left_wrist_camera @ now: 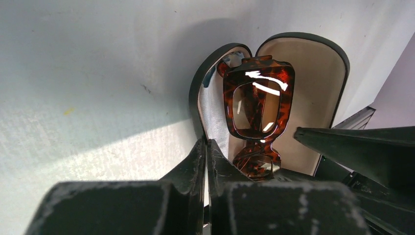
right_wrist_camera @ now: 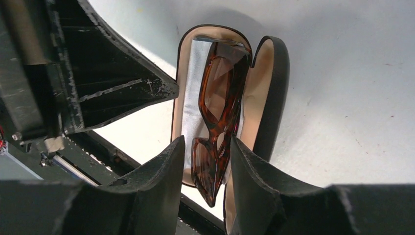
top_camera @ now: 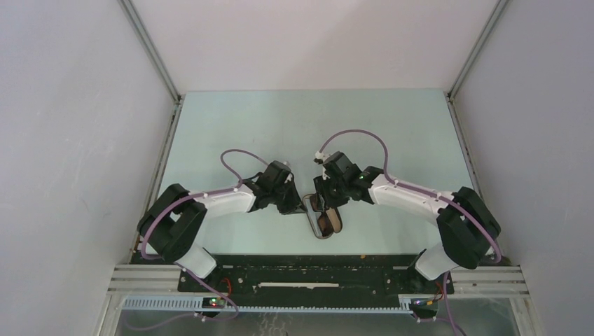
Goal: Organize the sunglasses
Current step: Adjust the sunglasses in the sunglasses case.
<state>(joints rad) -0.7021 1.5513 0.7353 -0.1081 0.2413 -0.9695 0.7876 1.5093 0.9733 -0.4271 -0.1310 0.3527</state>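
I count one pair of sunglasses (right_wrist_camera: 220, 98), one case (right_wrist_camera: 276, 88), one white cloth (right_wrist_camera: 193, 83), one table (top_camera: 280, 126), and two pincers: my left pincer (left_wrist_camera: 206, 147) and my right pincer (right_wrist_camera: 205, 142).

The left arm (top_camera: 224, 201) at eight o'clock and the right arm (top_camera: 413, 196) at four o'clock have white shells and black joints. A mauve cable (top_camera: 354, 133) loops along each. The left hand (left_wrist_camera: 205, 147) and right hand (right_wrist_camera: 206, 142) are matte black, with fingers (right_wrist_camera: 161, 176) scuffed grey.
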